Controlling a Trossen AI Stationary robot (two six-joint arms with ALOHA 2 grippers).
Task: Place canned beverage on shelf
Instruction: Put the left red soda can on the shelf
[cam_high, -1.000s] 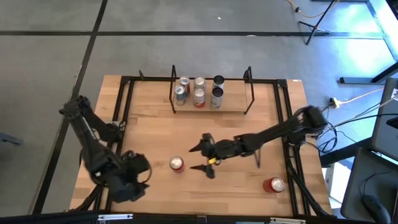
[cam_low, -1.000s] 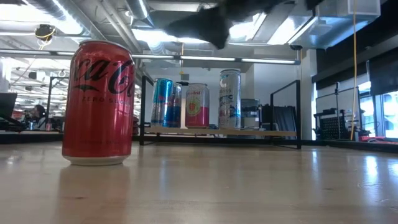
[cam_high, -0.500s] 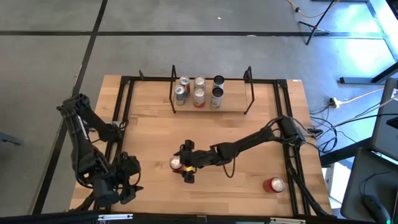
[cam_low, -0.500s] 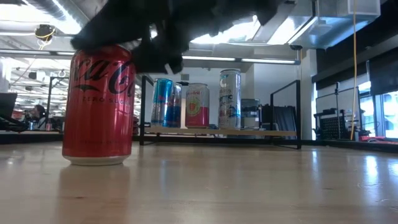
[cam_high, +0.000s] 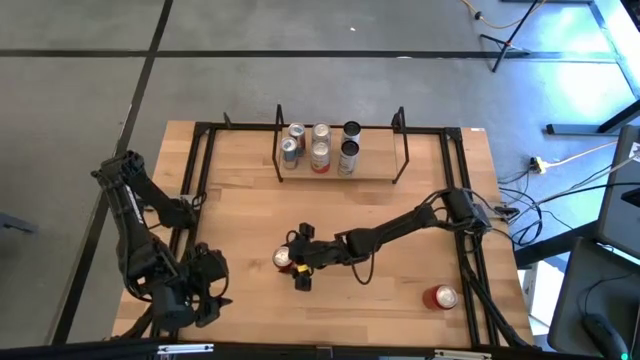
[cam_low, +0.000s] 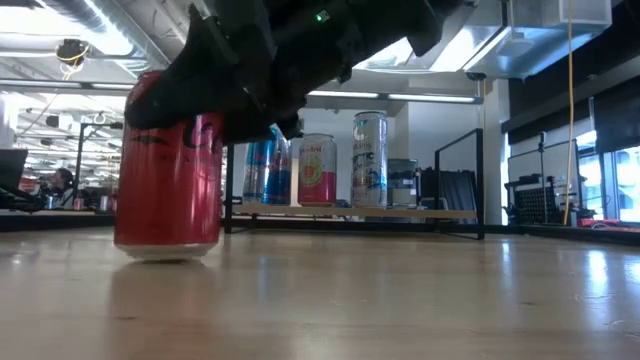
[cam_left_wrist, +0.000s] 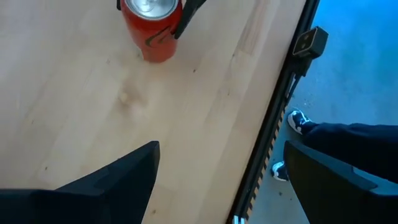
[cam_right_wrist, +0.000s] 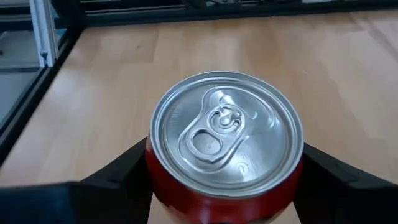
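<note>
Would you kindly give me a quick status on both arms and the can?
Right gripper jaws around red aluminium drink can, mid-table. Left gripper open, idle at near-left corner. Path to light-wood shelf unobstructed.

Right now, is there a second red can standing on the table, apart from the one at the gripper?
Yes, in the high view another red can stands near the table's right front corner, far from the right gripper.

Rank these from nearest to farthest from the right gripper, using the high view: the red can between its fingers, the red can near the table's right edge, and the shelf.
1. Red can between the fingers: at the right gripper itself, mid-table.
2. Shelf: at the table's far side, holding six cans.
3. Red can by the right edge: near the table's front right corner.
</note>
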